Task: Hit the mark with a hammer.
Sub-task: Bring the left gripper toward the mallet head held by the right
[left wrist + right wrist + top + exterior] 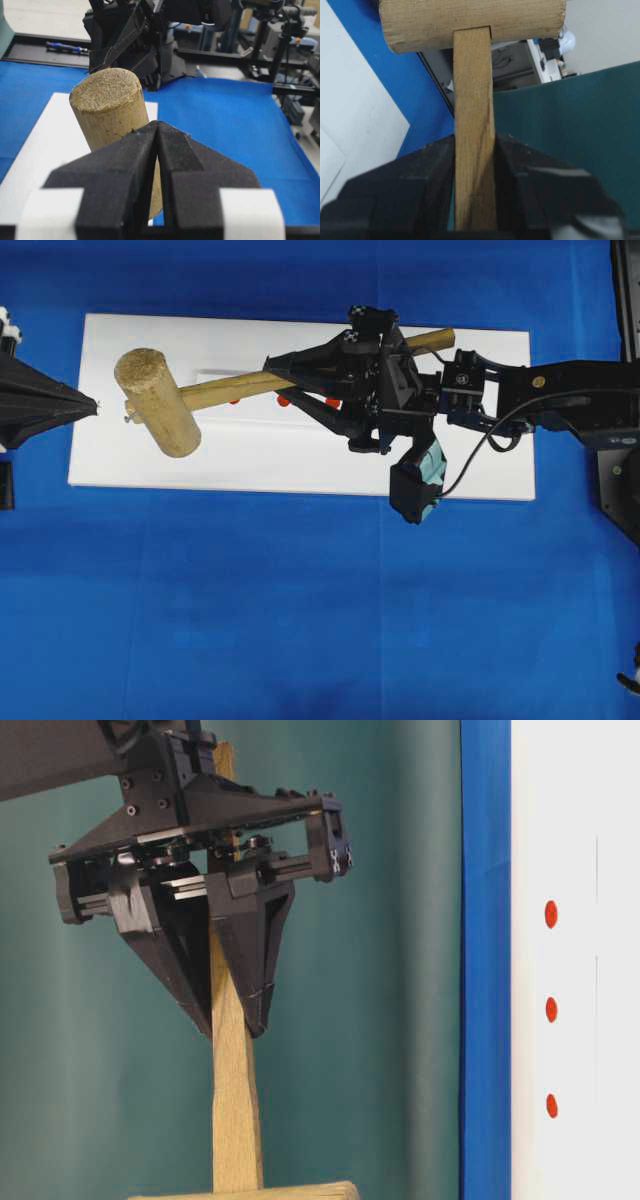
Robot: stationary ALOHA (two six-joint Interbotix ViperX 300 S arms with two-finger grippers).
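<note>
While left gripper (159, 150) sits closed, right gripper (475, 155) clamps hammer (160, 400) handle.

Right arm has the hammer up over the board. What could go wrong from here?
1. The right gripper pinches the flat handle around mid-length, far from the heavy head; it may pivot or slip in the fingers on a swing.
2. Three red marks sit close together; a small aim error could hit the wrong one.
3. The shut left gripper sits just beside the head; a swing could clip it.
</note>
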